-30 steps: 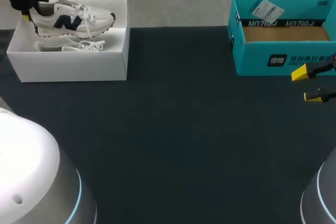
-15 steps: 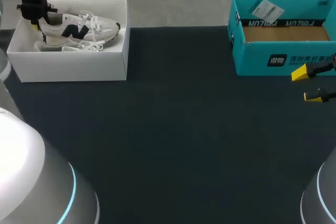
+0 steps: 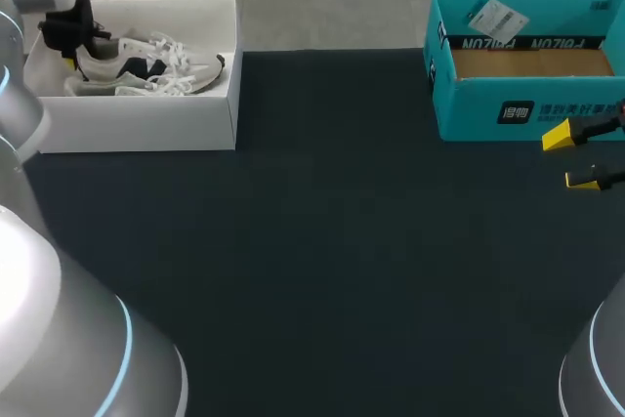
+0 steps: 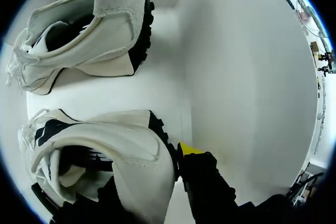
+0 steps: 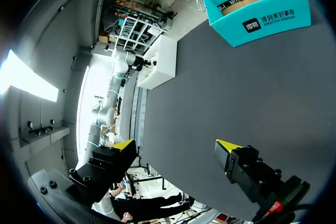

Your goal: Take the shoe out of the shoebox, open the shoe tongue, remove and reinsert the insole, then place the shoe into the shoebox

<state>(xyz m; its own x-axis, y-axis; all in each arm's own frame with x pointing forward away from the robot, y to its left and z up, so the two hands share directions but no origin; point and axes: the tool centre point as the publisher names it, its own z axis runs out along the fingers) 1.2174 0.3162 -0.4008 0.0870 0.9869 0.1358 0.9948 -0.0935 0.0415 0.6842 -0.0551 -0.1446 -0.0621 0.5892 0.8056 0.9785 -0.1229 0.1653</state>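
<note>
Principal risk noted at the left of the table: the left gripper (image 3: 70,46) stood inside the white shoebox (image 3: 137,124), hard by its end wall, so any sideways drift on withdrawal could have nudged or dragged the light carton across the table (image 3: 342,261). The second risk lay in the release. The shoe (image 4: 105,150) was pinched at the heel only, so a finger catching the collar could have lifted it back out or tipped it against the second shoe (image 4: 89,30) lying just ahead of it, and the loose laces of the pair lay close enough together to snag. The left gripper was closed on the heel of the shoe. One yellow tip showed outside the heel counter, and the other finger was judged to sit inside the collar (its tip was hidden by the upper). The shoe lay low in the shoebox, toe pointing away from the gripper towards the box's far end, its heel between the fingers and its sole apparently at or near the floor of the box; contact could not be confirmed. Further right, the teal box (image 3: 469,109) stood open and untouched. At the far right the right gripper (image 3: 576,156) hung just in front of the teal box, fingers spread wide and holding nothing, well apart from the shoe.
</note>
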